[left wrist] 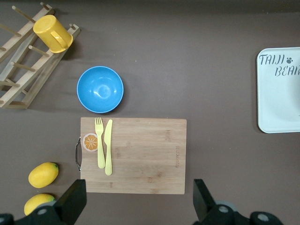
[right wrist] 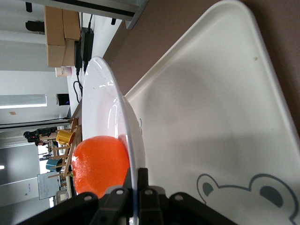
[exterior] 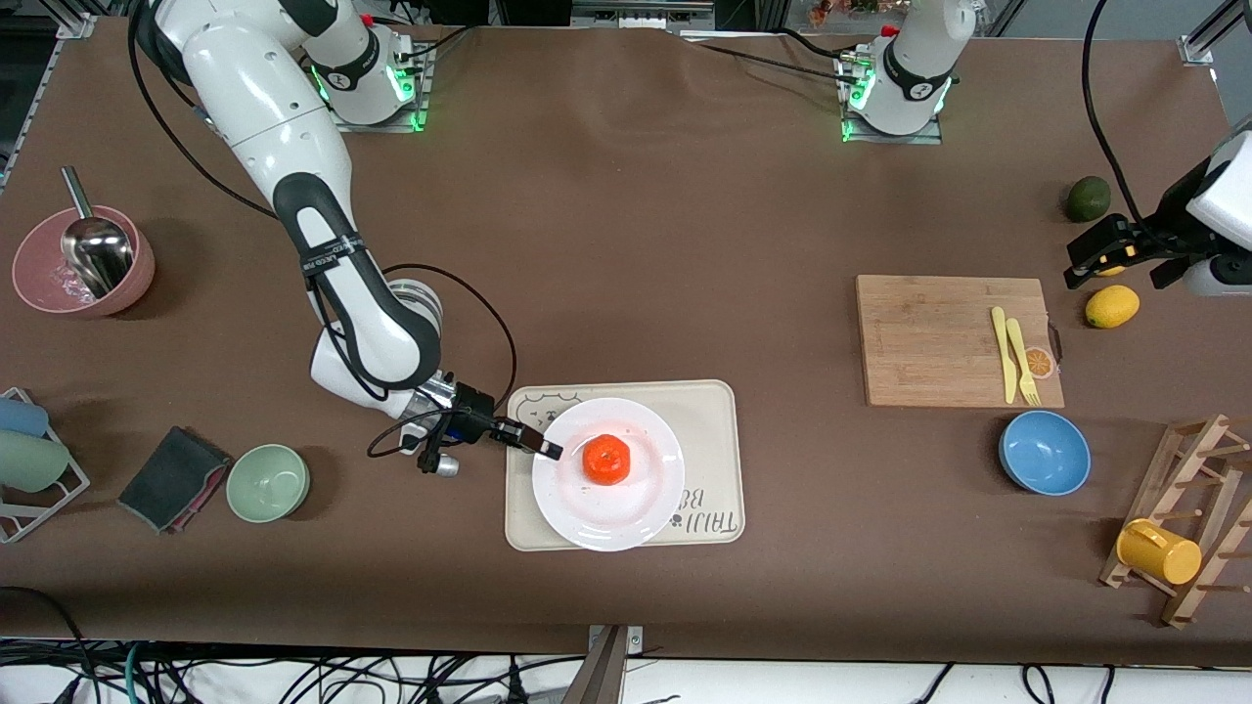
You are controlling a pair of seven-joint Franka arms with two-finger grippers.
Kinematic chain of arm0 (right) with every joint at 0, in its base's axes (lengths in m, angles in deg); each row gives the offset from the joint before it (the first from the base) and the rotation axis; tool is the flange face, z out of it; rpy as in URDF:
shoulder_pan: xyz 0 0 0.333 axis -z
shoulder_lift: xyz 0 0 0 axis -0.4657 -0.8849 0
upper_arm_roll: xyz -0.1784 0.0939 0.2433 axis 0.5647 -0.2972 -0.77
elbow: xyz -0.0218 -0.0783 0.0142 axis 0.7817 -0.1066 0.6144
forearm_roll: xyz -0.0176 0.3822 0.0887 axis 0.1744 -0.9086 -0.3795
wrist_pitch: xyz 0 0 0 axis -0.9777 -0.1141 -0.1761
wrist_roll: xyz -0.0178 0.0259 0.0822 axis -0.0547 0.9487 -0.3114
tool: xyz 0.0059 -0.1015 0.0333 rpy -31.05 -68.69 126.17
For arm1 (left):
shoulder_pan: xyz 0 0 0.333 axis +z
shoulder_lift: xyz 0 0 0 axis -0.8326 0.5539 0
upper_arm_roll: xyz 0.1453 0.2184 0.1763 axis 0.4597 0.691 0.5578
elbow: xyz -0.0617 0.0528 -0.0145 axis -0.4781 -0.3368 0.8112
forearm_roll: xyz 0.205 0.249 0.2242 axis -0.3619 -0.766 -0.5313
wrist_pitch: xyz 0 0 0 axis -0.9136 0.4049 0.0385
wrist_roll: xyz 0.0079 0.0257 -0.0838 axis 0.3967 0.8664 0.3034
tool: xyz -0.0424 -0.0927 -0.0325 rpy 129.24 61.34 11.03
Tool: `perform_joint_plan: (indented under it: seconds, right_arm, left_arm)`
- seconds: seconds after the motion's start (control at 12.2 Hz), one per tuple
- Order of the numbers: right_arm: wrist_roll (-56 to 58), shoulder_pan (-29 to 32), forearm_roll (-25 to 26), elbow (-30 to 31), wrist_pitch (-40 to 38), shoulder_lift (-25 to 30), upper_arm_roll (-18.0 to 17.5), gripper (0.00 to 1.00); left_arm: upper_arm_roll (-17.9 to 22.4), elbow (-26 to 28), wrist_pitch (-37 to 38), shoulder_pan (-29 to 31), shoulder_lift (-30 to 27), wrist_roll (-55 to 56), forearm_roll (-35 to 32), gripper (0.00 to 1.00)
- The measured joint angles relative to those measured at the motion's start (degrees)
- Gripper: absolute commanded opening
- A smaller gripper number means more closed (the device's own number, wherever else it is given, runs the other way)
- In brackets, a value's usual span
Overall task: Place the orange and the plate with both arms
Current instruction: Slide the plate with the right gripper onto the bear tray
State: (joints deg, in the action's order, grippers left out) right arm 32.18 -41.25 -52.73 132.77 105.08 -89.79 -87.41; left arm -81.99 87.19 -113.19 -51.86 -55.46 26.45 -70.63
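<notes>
R gripper (exterior: 548, 449) is pinching plate (exterior: 626, 508) rim, orange (exterior: 605, 460) just past fingertips; L gripper (left wrist: 136, 199) is waiting apart over board (left wrist: 140, 154).

Two robot arms share one look: glossy white rounded shells with black joint bands, on bases lit green and bolted to grey plates. Black cables loop loosely along both. The right arm carries a black strap with small white lettering and a silver ribbed wrist ring. The right claw (exterior: 544, 447) is black with slim fingers; the left claw (exterior: 1094, 256) is black and blocky.
</notes>
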Motion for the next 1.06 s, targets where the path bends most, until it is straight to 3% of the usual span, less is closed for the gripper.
perform_joint_plan:
  seconds: [0.74,0.82,1.06]
  right_arm:
    - [-1.6,-6.3,0.2,-4.5,6.2,-5.8,1.3,0.00]
    - [-1.6,-6.3,0.8,-4.9,6.3,-5.8,1.5,0.16]
    - [-1.8,-6.3,4.7,-5.2,6.3,-5.8,2.3,1.00]
  left_arm:
    - [0.0,0.0,0.0,-0.2,0.1,0.0,0.0,1.00]
    - [0.0,0.0,0.0,-0.2,0.1,0.0,0.0,1.00]
    - [0.0,0.0,0.0,-0.2,0.5,0.0,0.0,1.00]
